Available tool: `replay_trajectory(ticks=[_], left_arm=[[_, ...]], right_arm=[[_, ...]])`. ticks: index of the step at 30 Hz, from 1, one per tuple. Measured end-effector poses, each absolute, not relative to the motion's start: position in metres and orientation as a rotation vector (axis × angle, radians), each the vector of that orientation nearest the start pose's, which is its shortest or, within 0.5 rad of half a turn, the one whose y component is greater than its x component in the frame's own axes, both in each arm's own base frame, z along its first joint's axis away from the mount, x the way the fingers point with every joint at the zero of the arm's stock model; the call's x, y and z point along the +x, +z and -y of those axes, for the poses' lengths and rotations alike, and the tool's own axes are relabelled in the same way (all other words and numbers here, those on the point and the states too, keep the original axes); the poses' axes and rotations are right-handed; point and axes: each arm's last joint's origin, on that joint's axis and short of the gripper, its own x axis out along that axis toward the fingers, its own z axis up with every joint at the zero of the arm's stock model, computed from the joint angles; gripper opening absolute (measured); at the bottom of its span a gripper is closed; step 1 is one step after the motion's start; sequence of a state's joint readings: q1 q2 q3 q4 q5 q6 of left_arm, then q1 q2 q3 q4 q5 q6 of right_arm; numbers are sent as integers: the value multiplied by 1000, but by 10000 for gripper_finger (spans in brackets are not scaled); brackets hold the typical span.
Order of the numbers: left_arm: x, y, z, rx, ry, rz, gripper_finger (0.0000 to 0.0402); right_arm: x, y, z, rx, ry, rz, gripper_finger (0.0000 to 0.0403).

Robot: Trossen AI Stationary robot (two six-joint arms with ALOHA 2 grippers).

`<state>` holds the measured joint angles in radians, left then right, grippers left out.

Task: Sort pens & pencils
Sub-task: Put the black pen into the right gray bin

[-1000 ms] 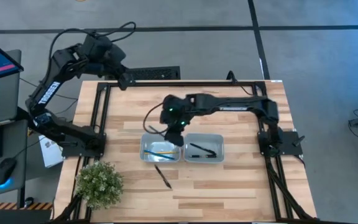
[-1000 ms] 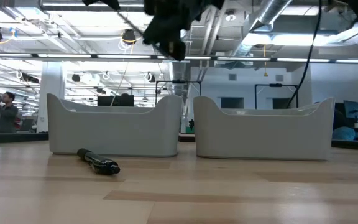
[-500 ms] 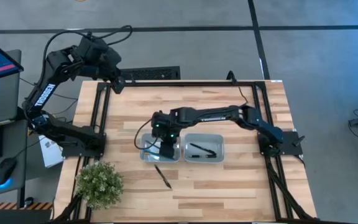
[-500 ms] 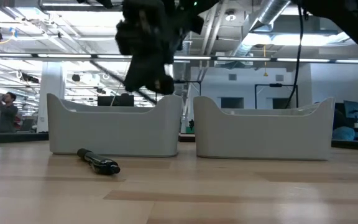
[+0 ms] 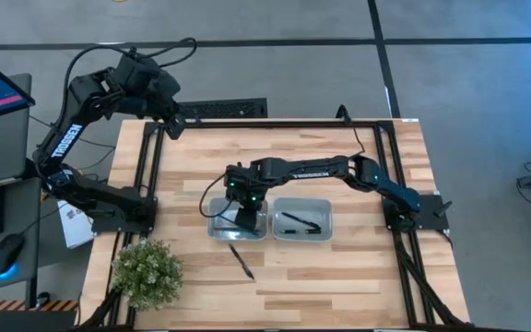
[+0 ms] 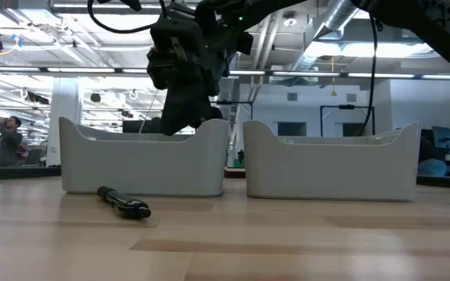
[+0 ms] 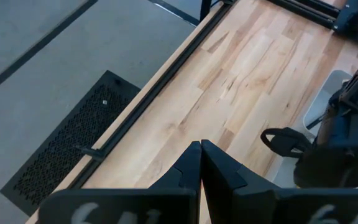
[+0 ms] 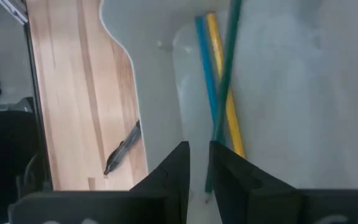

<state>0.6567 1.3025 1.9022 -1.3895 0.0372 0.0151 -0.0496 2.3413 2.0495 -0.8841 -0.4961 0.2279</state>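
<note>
Inside the left tray (image 8: 278, 74), three pencils are seen: a blue one (image 8: 205, 68), a yellow one (image 8: 221, 81) and a green one (image 8: 224, 87) lying across them. Just above them the right gripper (image 8: 197, 163) is lowered into that tray, its fingers parted by a narrow gap with nothing pinched between them. One dark pen (image 5: 242, 261) is left on the table (image 5: 339, 277) in front of the trays, others in the right tray (image 5: 302, 219). At the far left corner, the left gripper (image 7: 200, 163) is held closed and empty.

Overhead camera looks straight down on the bench (image 5: 339, 277); a low one looks level across; both share the two trays (image 5: 270, 219)
</note>
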Motion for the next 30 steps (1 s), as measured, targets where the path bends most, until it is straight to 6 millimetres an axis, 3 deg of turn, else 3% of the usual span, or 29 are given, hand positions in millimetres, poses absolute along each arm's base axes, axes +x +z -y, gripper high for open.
replay_trajectory(ticks=[8,11,17,22,25,30], left_arm=[[148,477,-113,-258,580,-759,0],[148,477,-113,-243,573,-763,0],[149,477,-112,-231,562,-767,0],[153,477,-106,-152,497,-790,0],[156,476,-98,-76,419,-824,0],[166,474,-79,44,258,-844,0]], right_arm=[[492,195,13,510,267,-1181,84],[489,205,14,493,277,-1173,86],[490,247,14,355,319,-1069,123],[479,289,13,219,207,-1030,170],[458,316,18,158,89,-1056,189],[420,375,23,70,-64,-943,207]])
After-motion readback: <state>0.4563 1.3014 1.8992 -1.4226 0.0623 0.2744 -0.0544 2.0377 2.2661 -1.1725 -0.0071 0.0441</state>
